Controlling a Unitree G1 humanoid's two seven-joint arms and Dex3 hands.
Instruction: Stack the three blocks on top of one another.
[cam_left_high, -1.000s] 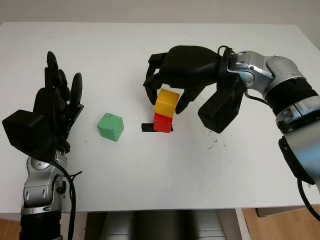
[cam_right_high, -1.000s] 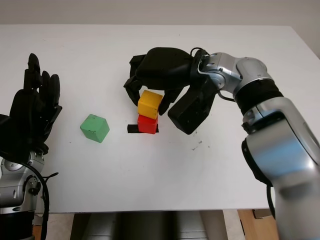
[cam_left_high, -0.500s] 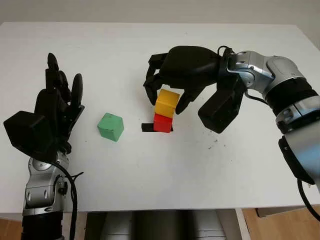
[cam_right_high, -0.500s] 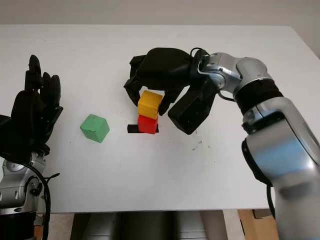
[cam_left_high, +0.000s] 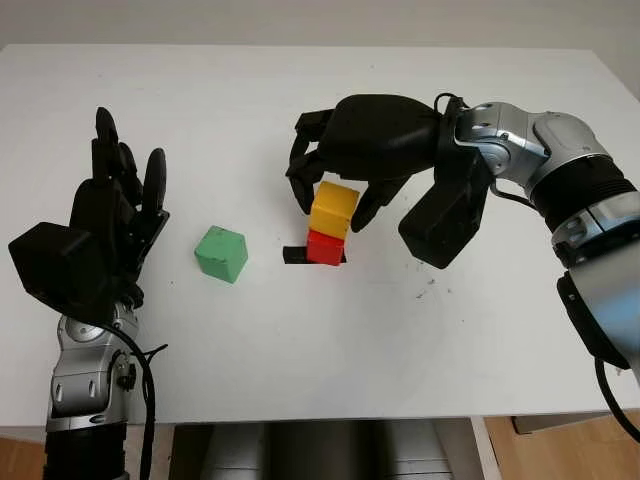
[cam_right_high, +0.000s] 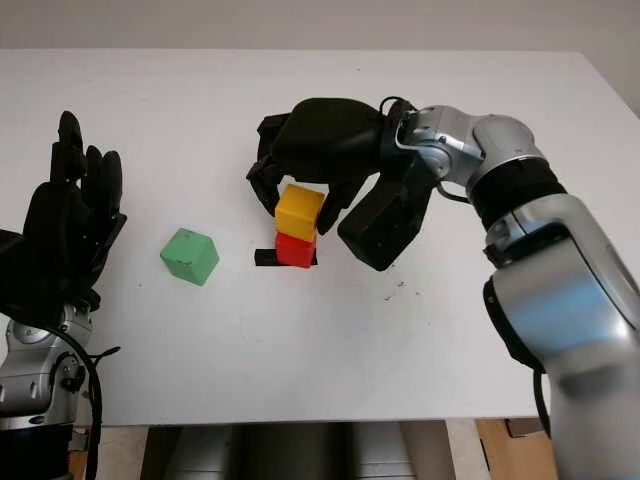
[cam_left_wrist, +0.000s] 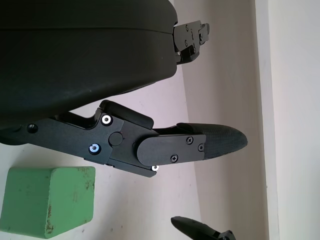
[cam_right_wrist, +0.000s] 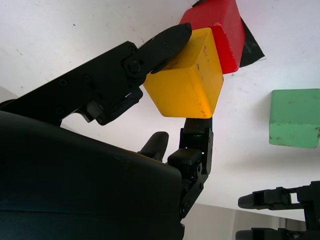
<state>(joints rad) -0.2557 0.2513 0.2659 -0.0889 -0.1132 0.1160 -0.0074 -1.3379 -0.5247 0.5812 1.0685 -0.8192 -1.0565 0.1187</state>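
Right hand (cam_left_high: 335, 190) grips yellow block (cam_left_high: 334, 207) atop red block (cam_left_high: 324, 245). Left hand (cam_left_high: 105, 225) open, idle. Next: release, then fetch green block (cam_left_high: 221, 253).

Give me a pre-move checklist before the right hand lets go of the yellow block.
1. Yellow block sits on red block: ok.
2. Yellow squarely aligned over red: not ok, it looks offset and slightly turned.
3. Right hand fingers on the yellow block: ok, touching it in the right wrist view.
4. Red block on the black mark: ok.
5. Green block apart from the stack, free on the table: ok.
6. Left hand open, beside the green block: ok.
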